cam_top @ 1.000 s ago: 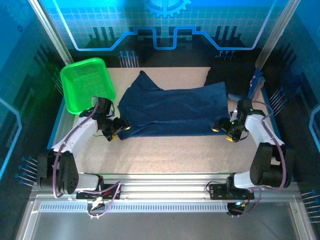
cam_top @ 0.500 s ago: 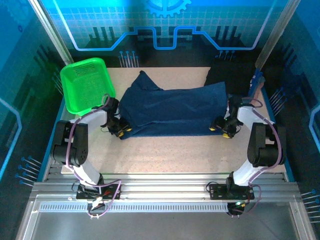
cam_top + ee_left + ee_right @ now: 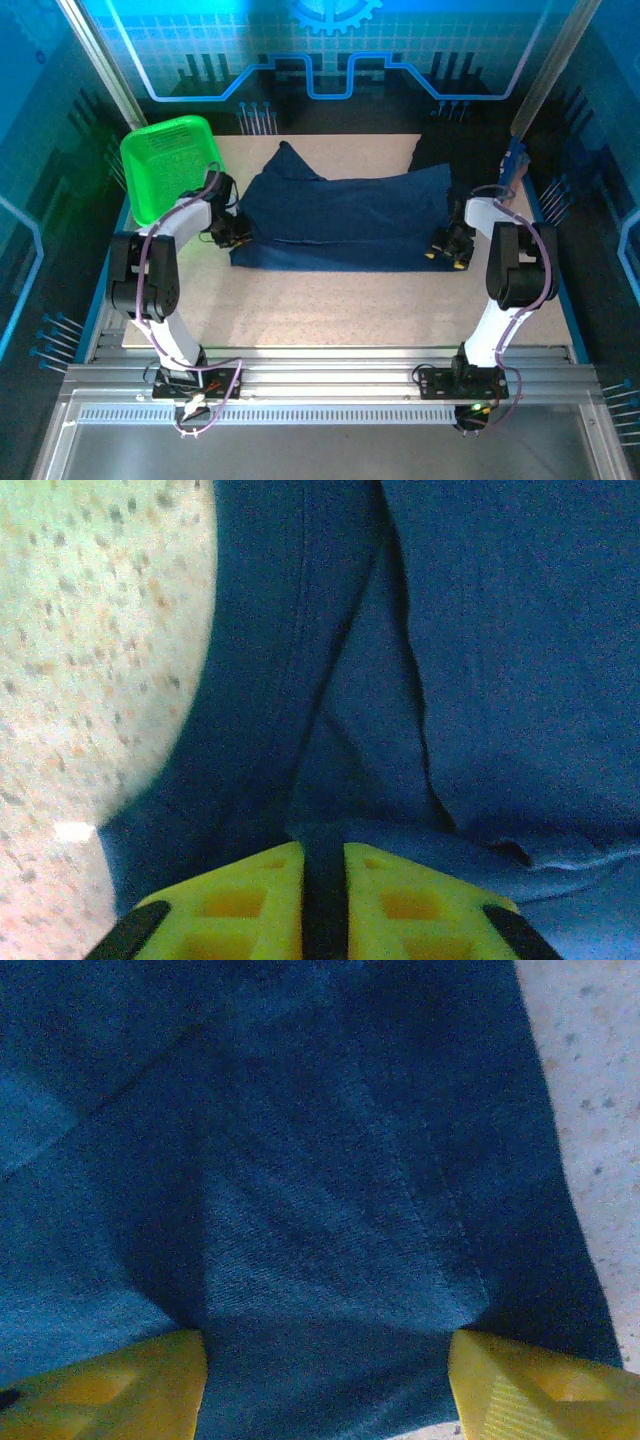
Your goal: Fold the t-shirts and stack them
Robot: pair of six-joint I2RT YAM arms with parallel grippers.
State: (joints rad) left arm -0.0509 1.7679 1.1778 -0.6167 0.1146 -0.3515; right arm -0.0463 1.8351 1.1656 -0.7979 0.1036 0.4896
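Your left claw (image 3: 232,232) is pinching the navy t-shirt (image 3: 345,215) at its left end. In the left wrist view its yellow fingers (image 3: 225,905) are sitting almost together, with a thin fold of the blue cloth caught in the narrow slot between them. Ahead of that claw the cloth is running away in long creases. Off to its left the speckled counter (image 3: 90,680) is showing bare.

Your right claw (image 3: 447,246) is standing open at the shirt's right end. In the right wrist view its two yellow fingers (image 3: 110,1385) are spread wide, with flat blue cloth lying between them and ahead of them. You cannot tell whether the tips are touching the cloth. A stitched seam is running away ahead of this claw, and the shirt's edge is meeting the counter just to its right.

The t-shirt is lying on the counter between the two claws as a long band reaching from one to the other. Its near edge is forming a straight line, with a layer doubled over on top. Beyond the left claw, a corner of the cloth is pointing toward the back of the counter.

A bright green basket (image 3: 165,170) is sitting behind and to the left of the left claw, apart from the shirt.
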